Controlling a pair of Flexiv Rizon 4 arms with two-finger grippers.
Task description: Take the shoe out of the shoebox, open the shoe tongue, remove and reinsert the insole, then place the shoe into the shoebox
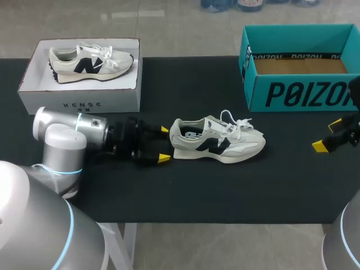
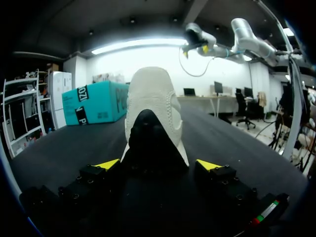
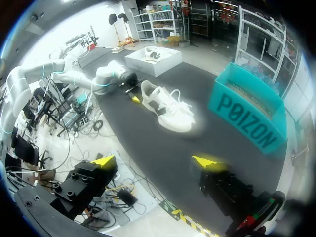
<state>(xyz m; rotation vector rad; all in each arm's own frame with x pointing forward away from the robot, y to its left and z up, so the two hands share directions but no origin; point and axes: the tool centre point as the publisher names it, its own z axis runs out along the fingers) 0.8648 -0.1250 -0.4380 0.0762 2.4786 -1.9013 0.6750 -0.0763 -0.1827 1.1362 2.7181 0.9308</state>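
Black table [image 1: 253,185] — cream knit shoe [image 1: 216,140] at left end effector [image 1: 163,144].

Matt black, cloth-like cover on the table [image 1: 225,197]. Cream knit mesh and smoother suede-looking panels on the shoe [image 1: 216,140], with woven white laces [image 1: 236,121]. Teal printed cardboard on the shoebox [image 1: 298,93], bare brown board inside. Smooth matt white card on the other box [image 1: 79,101]. Glossy silver-grey casing on the left arm [image 1: 56,140]; matt black body and bright yellow plastic-looking tips on the left gripper [image 1: 163,144].
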